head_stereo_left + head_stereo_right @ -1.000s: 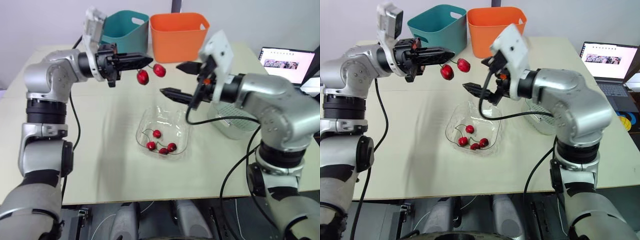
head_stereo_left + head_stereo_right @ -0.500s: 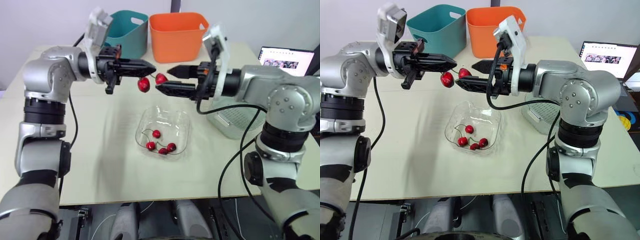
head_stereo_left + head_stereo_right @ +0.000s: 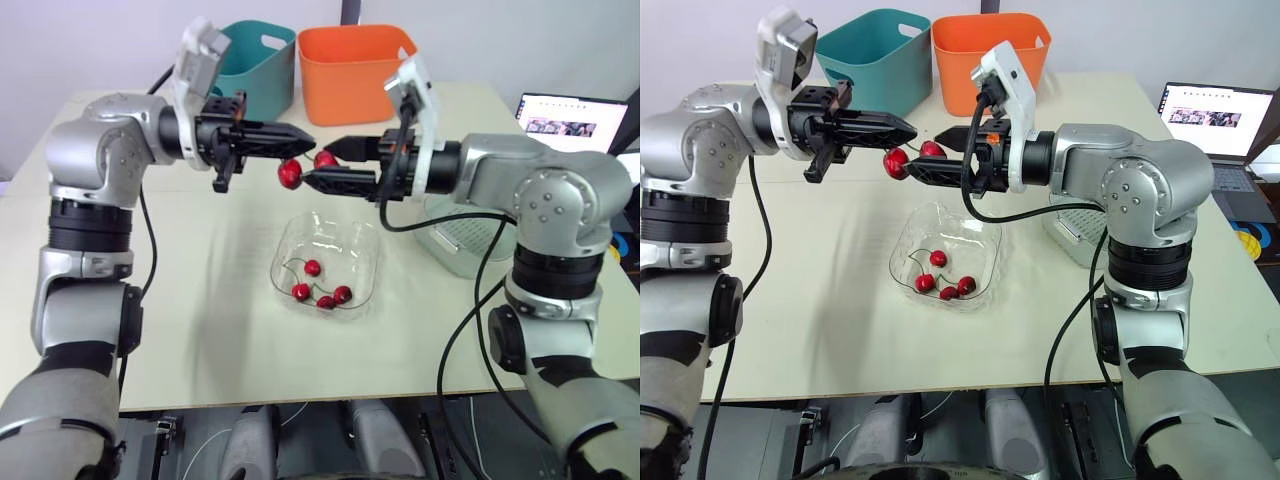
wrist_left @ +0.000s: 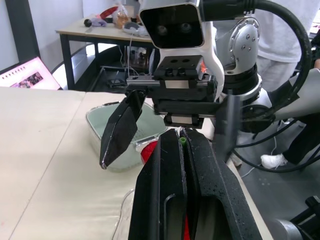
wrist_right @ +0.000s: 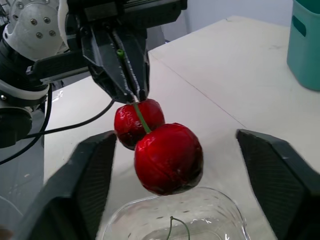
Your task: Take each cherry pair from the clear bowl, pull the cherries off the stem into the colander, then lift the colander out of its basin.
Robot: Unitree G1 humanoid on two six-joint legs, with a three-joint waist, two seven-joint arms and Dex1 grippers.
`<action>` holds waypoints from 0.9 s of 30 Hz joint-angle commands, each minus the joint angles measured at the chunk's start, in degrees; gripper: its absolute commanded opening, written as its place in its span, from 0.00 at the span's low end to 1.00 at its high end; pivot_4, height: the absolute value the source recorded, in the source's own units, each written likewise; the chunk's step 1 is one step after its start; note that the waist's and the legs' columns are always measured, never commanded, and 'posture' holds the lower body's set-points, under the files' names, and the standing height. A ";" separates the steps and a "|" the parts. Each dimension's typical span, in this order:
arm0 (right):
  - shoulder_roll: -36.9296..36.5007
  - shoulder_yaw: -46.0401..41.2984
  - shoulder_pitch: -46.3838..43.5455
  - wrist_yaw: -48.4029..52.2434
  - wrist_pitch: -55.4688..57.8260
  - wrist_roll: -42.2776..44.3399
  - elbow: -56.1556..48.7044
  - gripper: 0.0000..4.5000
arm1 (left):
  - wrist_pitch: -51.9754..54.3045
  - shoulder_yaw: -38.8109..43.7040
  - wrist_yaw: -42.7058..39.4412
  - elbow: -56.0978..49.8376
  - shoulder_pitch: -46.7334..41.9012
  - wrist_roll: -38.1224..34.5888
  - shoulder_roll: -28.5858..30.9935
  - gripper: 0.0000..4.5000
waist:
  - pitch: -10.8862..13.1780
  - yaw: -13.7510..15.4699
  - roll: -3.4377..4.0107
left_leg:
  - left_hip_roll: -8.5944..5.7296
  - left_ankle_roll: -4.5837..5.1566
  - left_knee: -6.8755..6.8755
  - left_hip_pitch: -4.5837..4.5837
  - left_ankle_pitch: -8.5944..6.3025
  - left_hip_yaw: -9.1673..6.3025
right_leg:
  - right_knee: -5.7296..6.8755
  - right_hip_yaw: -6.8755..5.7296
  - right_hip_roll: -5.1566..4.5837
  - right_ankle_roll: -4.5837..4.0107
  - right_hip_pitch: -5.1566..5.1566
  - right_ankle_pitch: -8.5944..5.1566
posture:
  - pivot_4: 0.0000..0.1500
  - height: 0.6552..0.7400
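**Cherry pair pinched by its stem, second gripper spread around one fruit**

The left gripper point(image 3: 302, 137) has its jaws pressed flat together on the green stem point(image 5: 141, 118) of a cherry pair point(image 5: 168, 157), holding it in the air at the upper middle of the head views, above the far rim of the clear bowl point(image 3: 288, 238). The grip sits high on the stem, so both fruits hang free below the fingertips. That looks deliberate, since it leaves bare fruit for the other arm to take.

The right gripper point(image 3: 325, 163) comes in from the opposite side with its jaws wide apart, one finger on each side of the nearer cherry and neither touching it as far as its wrist view shows. The two grippers point at each other almost tip to tip (a set-up for a straight pull along the stem). The step in hand is probably closing on that cherry.

The held cherries are deep red, glossy and round, touching each other, one a little behind and above the other. Four more lie with their stems at the bottom of the bowl, so the task seems only begun.

The colander point(image 3: 470, 232) sits in its basin point(image 3: 448, 262) at the right of the frame, beyond the right forearm and well apart from the pair. A freed cherry will likely need carrying over there. A teal bin point(image 3: 252, 60) and an orange bin point(image 3: 355, 70) stand at the top of the frame.
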 commanded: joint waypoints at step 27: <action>-5.78 5.50 5.33 -0.25 -1.23 3.02 -5.36 0.25 | -0.45 3.64 2.59 1.55 -3.71 -1.60 -0.83 0.00 | 0.00 0.04 0.00 | 0.00 0.00 0.02 -0.02 0.00 -0.03 | -0.02 -0.01 0.01 0.00 0.01 0.00 | 1.00 1.00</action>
